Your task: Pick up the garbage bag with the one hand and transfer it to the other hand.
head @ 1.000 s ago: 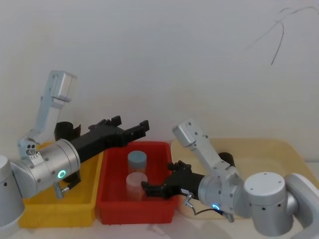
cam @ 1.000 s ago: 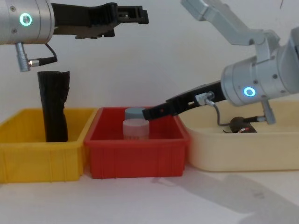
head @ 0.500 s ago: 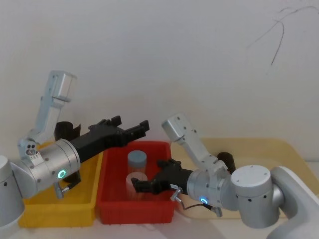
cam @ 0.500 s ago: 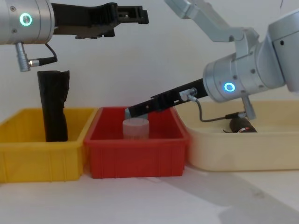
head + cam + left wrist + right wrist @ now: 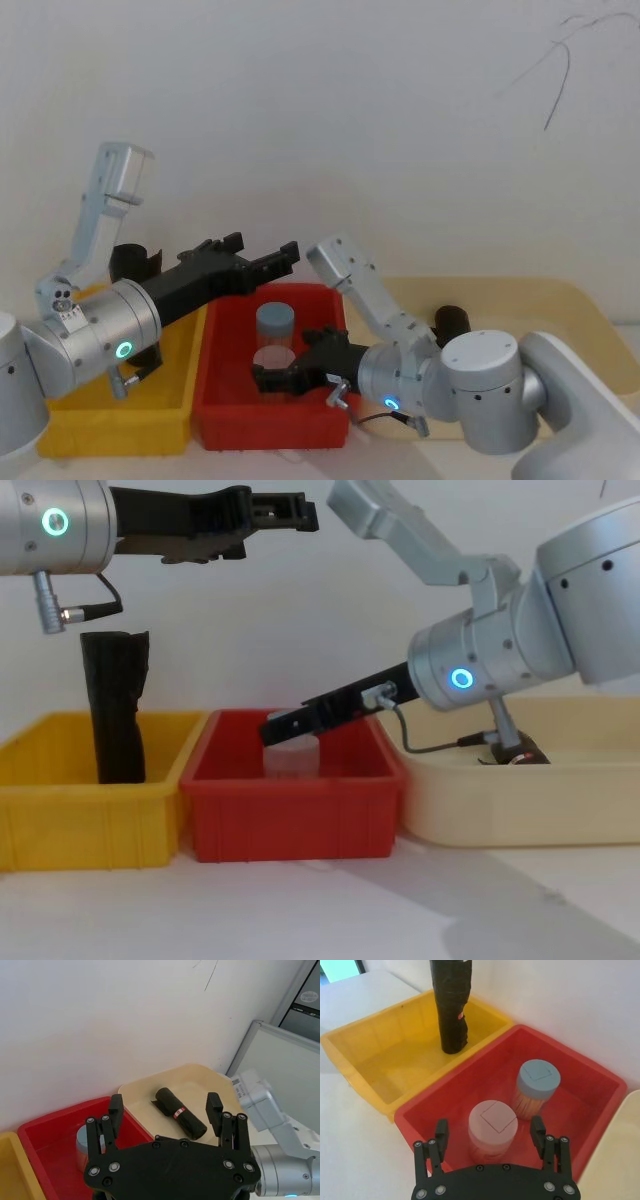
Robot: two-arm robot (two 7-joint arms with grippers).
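Note:
The garbage bag is a tall black crinkly roll standing upright at the back of the yellow bin. The same garbage bag shows a red label on its side, and its top pokes out behind the left arm. My left gripper, on the green-lit arm, hangs open high over the red bin's far left corner, above and right of the bag; it is empty. My right gripper, on the blue-lit arm, reaches low over the red bin, open and empty.
The red bin holds a blue-lidded jar and a pale-lidded jar just under the right gripper. A second black roll with a red-and-white band lies in the cream tray on the right. A white wall stands close behind.
My right gripper has swept left, from the red bin's right side to over its middle and the pale-lidded jar. The left arm and the bag have not moved.

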